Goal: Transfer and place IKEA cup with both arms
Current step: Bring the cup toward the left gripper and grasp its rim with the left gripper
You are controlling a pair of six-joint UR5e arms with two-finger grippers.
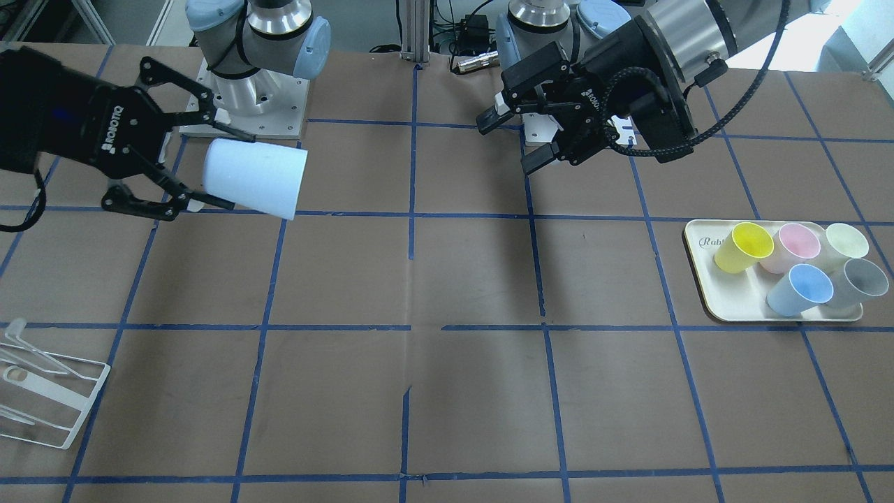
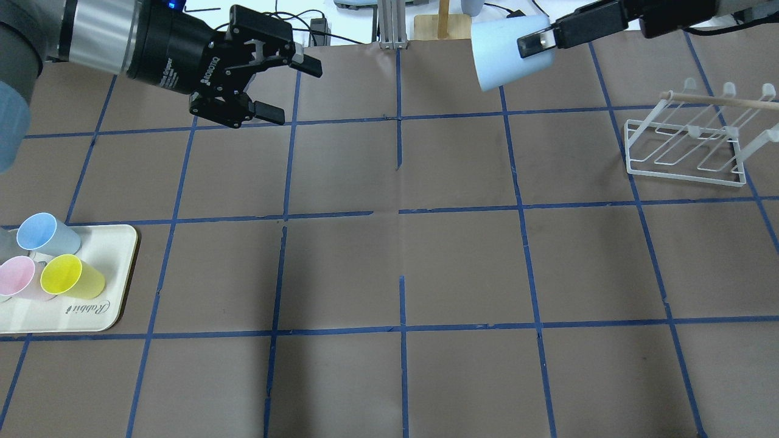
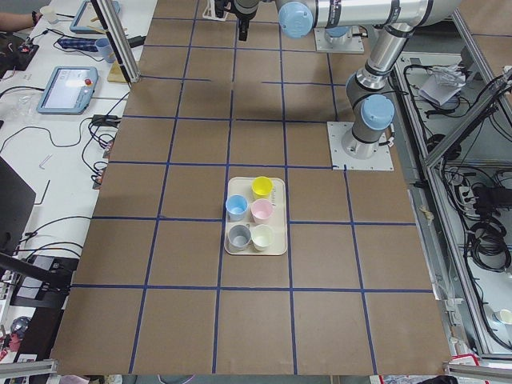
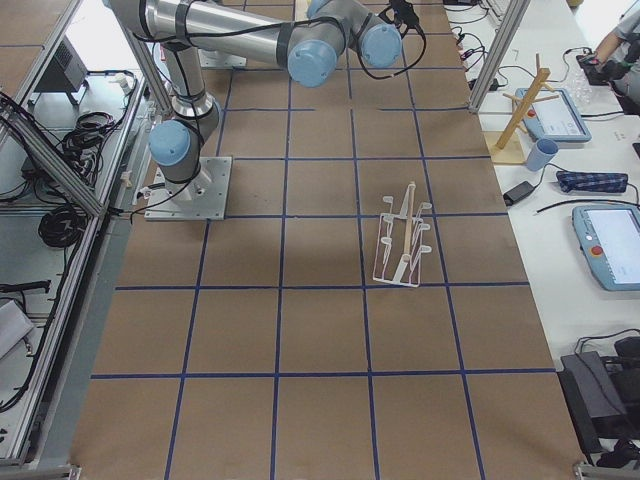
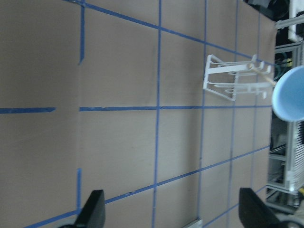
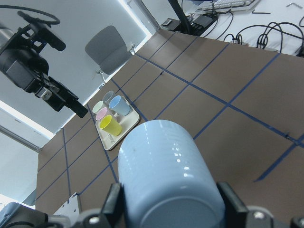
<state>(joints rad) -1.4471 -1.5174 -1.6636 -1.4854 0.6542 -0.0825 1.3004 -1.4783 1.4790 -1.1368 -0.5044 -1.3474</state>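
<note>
The IKEA cup [image 1: 255,178], pale icy blue, lies on its side in the air, held at its base end by my right gripper [image 1: 234,170], which is shut on it. In the overhead view the cup [image 2: 508,55] hangs at the top edge, right of centre, with the right gripper [image 2: 535,44] on it. The right wrist view shows the cup [image 6: 166,171] between the fingers [image 6: 111,204]. My left gripper [image 1: 510,143] is open and empty, a few tiles from the cup and facing its mouth; it also shows in the overhead view [image 2: 291,90]. The left wrist view shows the cup's mouth [image 5: 290,92] ahead.
A cream tray [image 1: 705,293] on the robot's left side holds several cups, among them a periwinkle-blue one [image 1: 800,290], a grey one [image 1: 862,283] and a yellow one [image 1: 744,248]. A white wire rack [image 2: 688,152] stands on the robot's right side, below the held cup.
</note>
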